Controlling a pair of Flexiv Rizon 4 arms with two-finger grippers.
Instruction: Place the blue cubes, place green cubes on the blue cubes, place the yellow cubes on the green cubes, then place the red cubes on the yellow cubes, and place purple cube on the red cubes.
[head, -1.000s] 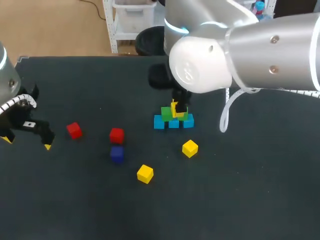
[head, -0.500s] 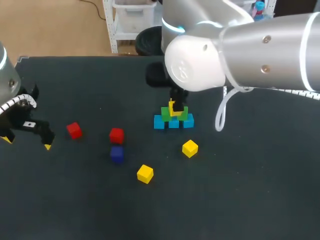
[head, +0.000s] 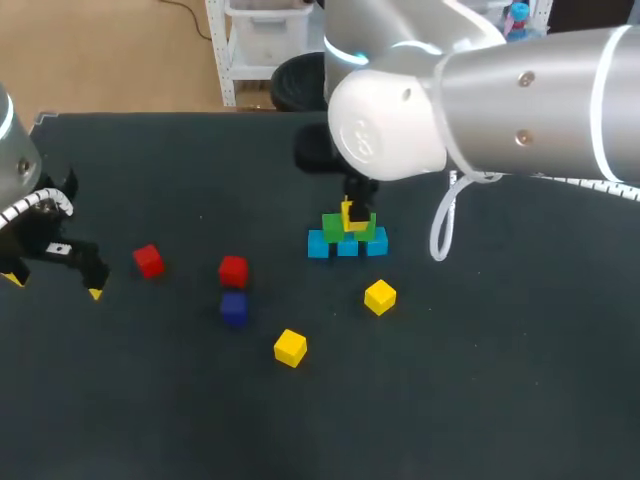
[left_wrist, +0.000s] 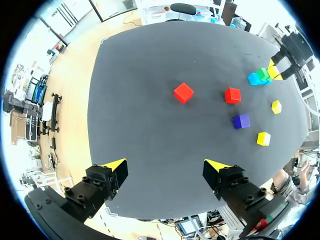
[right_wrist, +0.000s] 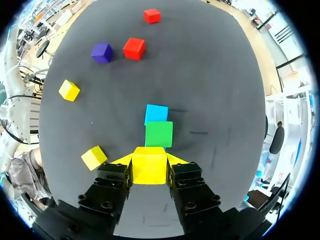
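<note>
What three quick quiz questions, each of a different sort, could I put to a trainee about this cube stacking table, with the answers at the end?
1. True or false: the left gripper is holding a cube.
2. Which colour is the held cube in the right gripper? A red, B yellow, C purple.
3. How many loose yellow cubes lie on the table?
Key: 1 false, its fingers are open with nothing between them. 2 B, yellow, held just above the green cubes. 3 two.
</note>
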